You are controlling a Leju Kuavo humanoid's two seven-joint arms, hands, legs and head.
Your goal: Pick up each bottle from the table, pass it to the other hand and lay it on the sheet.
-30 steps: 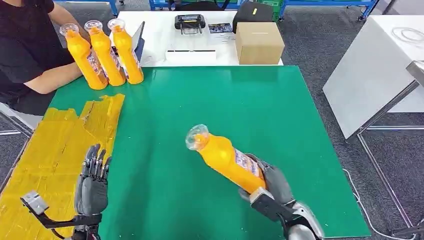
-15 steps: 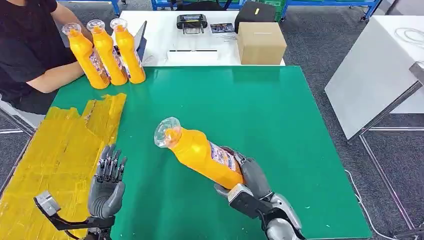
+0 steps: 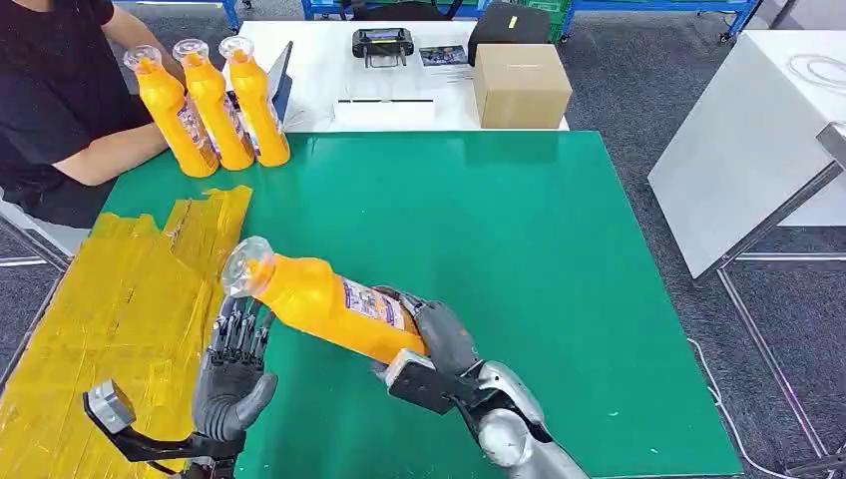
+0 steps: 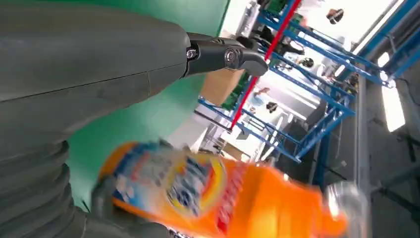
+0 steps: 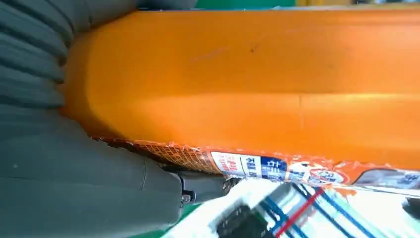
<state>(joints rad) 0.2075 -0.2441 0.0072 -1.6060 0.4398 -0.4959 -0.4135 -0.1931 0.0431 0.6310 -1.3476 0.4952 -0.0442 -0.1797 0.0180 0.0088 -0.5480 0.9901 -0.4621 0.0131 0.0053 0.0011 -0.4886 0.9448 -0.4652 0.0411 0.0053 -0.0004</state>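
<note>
Green matting covered the tabletop (image 3: 519, 230), with a crumpled yellow sheet (image 3: 110, 299) over its near left corner and grey carpet around it. At the far left edge stood three orange bottles (image 3: 211, 105) beside a seated person (image 3: 55, 100); a cardboard box (image 3: 520, 86) sat on the white table beyond. The right hand (image 3: 431, 339) grasped the tilted bottle (image 3: 319, 299) by its base, cap over the sheet's edge. The left hand (image 3: 231, 369) waited beneath, fingers (image 3: 239, 329) spread, holding nothing. The mat's right half lay open.
</note>
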